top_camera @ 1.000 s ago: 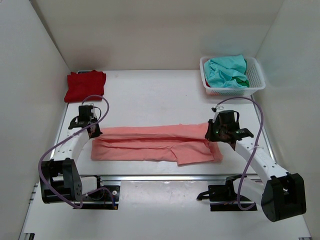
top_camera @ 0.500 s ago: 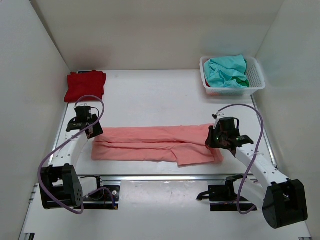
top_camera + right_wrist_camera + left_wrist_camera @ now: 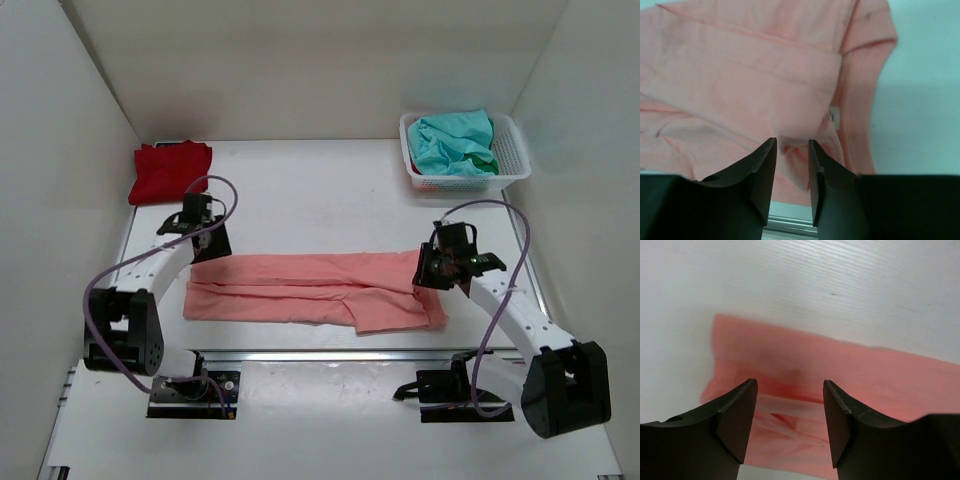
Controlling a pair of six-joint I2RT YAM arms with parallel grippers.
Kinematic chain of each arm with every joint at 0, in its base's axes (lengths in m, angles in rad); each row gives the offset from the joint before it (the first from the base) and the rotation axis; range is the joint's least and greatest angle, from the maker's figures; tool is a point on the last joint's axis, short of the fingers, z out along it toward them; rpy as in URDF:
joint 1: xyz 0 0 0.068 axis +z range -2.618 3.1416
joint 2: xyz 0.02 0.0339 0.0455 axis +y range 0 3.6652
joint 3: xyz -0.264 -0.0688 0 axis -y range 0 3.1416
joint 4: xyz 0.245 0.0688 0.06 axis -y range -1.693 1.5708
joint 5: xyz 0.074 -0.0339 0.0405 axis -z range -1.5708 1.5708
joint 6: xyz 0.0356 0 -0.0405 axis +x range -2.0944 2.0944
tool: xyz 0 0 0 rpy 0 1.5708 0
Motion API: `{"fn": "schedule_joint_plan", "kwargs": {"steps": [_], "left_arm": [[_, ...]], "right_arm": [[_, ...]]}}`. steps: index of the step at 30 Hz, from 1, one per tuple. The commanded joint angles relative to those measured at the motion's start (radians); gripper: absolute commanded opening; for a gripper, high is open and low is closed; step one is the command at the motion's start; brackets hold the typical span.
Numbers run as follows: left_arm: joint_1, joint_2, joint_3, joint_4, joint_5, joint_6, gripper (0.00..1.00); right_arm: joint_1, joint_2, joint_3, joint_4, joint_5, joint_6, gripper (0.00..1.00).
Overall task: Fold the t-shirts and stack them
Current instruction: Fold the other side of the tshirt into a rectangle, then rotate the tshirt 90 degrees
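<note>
The salmon-pink t-shirt [image 3: 300, 285] lies folded into a long band across the table's middle. My left gripper [image 3: 208, 246] hovers over its far left corner, open, nothing between its fingers; the left wrist view shows the cloth [image 3: 875, 375] flat below the gripper [image 3: 790, 387]. My right gripper [image 3: 433, 272] is low over the shirt's right end, its jaws parted a little, and a small pucker of the pink cloth [image 3: 740, 75] stands between the gripper's [image 3: 791, 145] tips. The deep red t-shirt [image 3: 170, 172] lies folded at the back left. The teal-green t-shirt [image 3: 450, 140] is crumpled in the basket.
A white lattice basket [image 3: 516, 152] stands at the back right corner. White walls close in the table on the left, back and right. A metal rail [image 3: 330, 354] runs along the near edge just below the pink shirt.
The left gripper has opened and let go of the pink shirt's end. The left gripper has moved right along the shirt's far edge. The right gripper has barely shifted.
</note>
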State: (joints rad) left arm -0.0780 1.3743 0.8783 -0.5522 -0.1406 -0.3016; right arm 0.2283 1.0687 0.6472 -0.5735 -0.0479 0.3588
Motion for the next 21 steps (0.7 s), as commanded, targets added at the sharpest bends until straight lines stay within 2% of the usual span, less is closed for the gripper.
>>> {"fn": "schedule_joint_plan", "kwargs": {"steps": [1, 7, 11, 14, 17, 18, 20, 21], "left_arm": [[-0.08, 0.096, 0.047, -0.041, 0.003, -0.016, 0.65], [-0.132, 0.284, 0.145, -0.164, 0.002, -0.083, 0.61], [-0.152, 0.35, 0.182, -0.236, 0.038, -0.102, 0.58], [-0.192, 0.355, 0.172, -0.272, 0.101, -0.117, 0.57], [-0.246, 0.347, 0.146, -0.299, 0.17, -0.157, 0.55], [-0.278, 0.341, 0.142, -0.301, 0.199, -0.168, 0.53], [-0.31, 0.333, 0.126, -0.313, 0.248, -0.189, 0.52], [-0.34, 0.332, 0.123, -0.324, 0.281, -0.185, 0.51]], "right_arm": [[0.035, 0.094, 0.089, -0.017, 0.045, 0.057, 0.27], [0.121, 0.361, 0.221, -0.02, 0.022, 0.092, 0.16], [0.149, 0.618, 0.363, -0.02, 0.0, 0.054, 0.16], [0.152, 0.813, 0.587, -0.038, -0.015, 0.006, 0.16], [0.149, 1.009, 0.965, -0.071, -0.041, -0.032, 0.17], [0.144, 1.095, 1.039, -0.098, -0.067, -0.058, 0.17], [0.144, 1.232, 1.374, -0.139, -0.099, -0.089, 0.2], [0.144, 1.326, 1.464, -0.175, -0.122, -0.115, 0.19]]}}
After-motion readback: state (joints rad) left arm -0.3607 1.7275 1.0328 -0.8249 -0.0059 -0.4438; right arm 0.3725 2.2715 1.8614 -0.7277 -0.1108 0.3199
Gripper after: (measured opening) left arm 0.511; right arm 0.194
